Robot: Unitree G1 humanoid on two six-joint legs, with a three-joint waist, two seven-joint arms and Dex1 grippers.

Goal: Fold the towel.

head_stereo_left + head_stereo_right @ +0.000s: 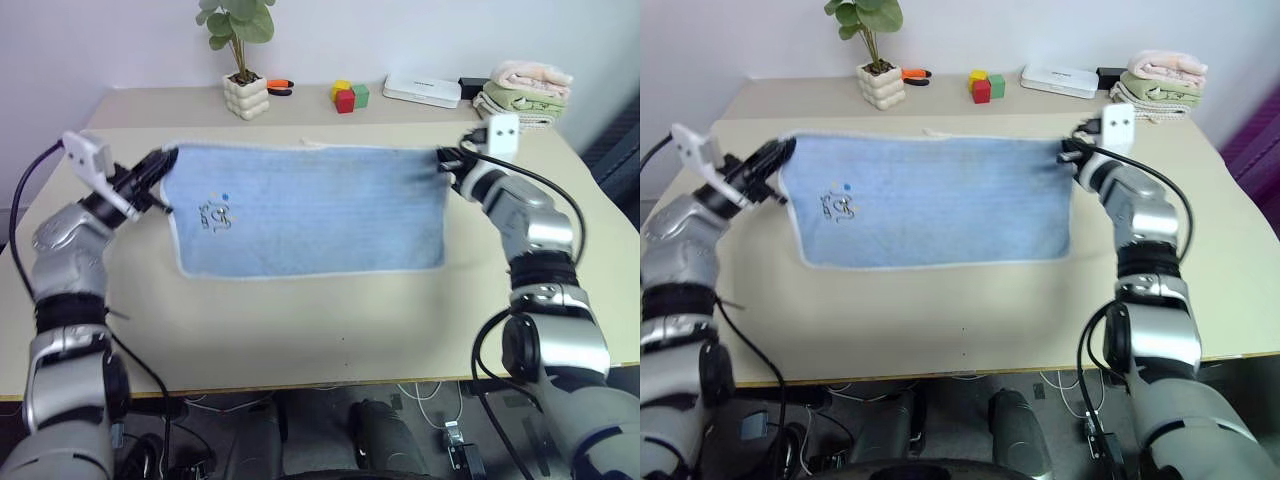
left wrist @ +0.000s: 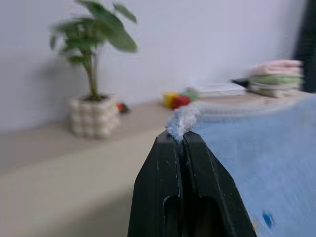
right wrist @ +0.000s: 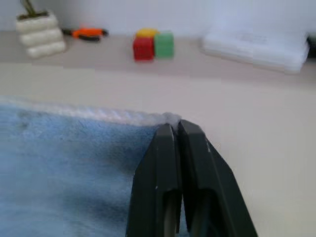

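Towel [image 1: 310, 210] hangs stretched between the two arms across the middle of the head view, its upper hem taut and its lower edge draping toward the tan table [image 1: 330, 320]. Left gripper [image 1: 160, 163], at the left of the frame, has its jaws pressed shut on the upper left corner; the left wrist view shows only a small tuft of hem pinched at the very tips. Right gripper [image 1: 443, 158], at the right, is likewise clamped tight on the upper right corner, again by just the hem edge. Risk lies in those shallow bites: a sideways pull or quick swing could probably tug a corner free and drop that side. Uneven arm heights would likely skew the fold. Carrying the cloth too far toward the top of the frame might brush the potted plant [image 1: 243, 60] or the coloured blocks [image 1: 350, 96].
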